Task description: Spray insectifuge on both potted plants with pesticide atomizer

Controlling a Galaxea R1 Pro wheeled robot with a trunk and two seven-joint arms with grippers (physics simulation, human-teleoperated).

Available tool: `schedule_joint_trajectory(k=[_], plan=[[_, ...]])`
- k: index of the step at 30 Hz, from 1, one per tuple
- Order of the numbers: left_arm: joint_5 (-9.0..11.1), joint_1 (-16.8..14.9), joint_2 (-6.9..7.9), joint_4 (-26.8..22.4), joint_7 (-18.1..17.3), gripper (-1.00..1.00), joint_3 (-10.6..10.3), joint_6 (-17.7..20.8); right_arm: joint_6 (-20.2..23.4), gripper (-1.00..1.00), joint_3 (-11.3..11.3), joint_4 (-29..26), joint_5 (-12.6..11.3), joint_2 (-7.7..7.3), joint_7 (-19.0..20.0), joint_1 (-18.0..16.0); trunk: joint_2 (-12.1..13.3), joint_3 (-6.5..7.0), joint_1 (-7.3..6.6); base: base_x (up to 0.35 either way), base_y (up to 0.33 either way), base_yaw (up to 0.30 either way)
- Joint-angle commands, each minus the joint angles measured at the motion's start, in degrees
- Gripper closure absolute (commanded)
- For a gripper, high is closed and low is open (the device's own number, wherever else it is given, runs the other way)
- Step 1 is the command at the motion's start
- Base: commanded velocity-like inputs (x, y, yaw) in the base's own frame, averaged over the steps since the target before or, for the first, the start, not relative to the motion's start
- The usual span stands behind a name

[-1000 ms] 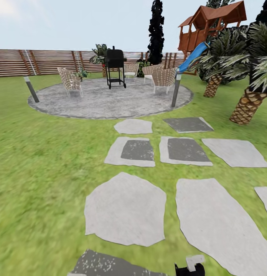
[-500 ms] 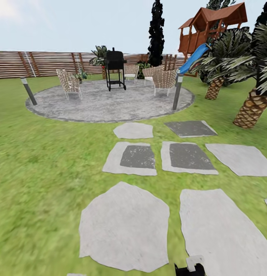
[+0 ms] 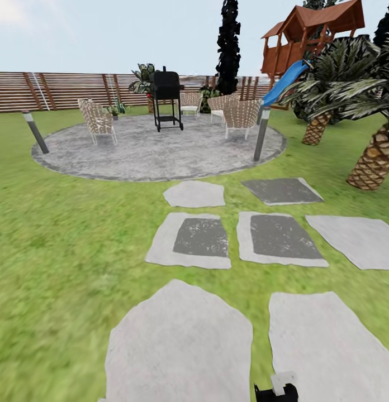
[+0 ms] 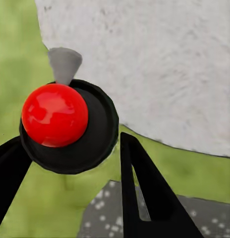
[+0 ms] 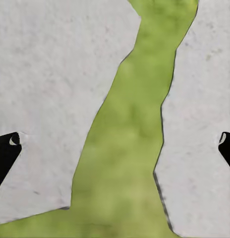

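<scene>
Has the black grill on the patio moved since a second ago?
No. The grill sits the same against the fence and the chairs; the whole view has shifted together, so it is the camera advancing, not the grill.

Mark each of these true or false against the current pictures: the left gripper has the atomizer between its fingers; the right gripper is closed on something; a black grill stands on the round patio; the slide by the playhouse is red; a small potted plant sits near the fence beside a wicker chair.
1. The left gripper has the atomizer between its fingers. True.
2. The right gripper is closed on something. False: its fingertips stand wide apart over grass between two stepping slabs, holding nothing.
3. A black grill stands on the round patio. True.
4. The slide by the playhouse is red. False: it is blue.
5. A small potted plant sits near the fence beside a wicker chair. True.
</scene>
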Motion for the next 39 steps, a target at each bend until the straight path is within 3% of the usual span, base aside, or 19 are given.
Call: schedule_joint_trajectory(k=[1, 28, 39], plan=[[-0.62, -0.04, -0.01, 0.06, 0.24, 1.0, 0.24, -0.21, -0.11, -1.0, -0.05, 0.06, 0.6, 0.0, -0.4, -0.03, -0.01, -0.05, 0.03, 0.339, 0.0, 0.0], [-0.68, -0.04, -0.07, 0.06, 0.24, 1.0, 0.19, -0.21, -0.11, -1.0, -0.05, 0.07, 0.6, 0.05, -0.4, -0.03, -0.01, -0.05, 0.03, 0.338, 0.0, 0.002], [-0.68, -0.04, -0.06, 0.06, 0.24, 1.0, 0.19, -0.21, -0.11, -1.0, -0.05, 0.07, 0.6, 0.09, -0.4, -0.03, -0.01, -0.05, 0.03, 0.339, 0.0, 0.164]])
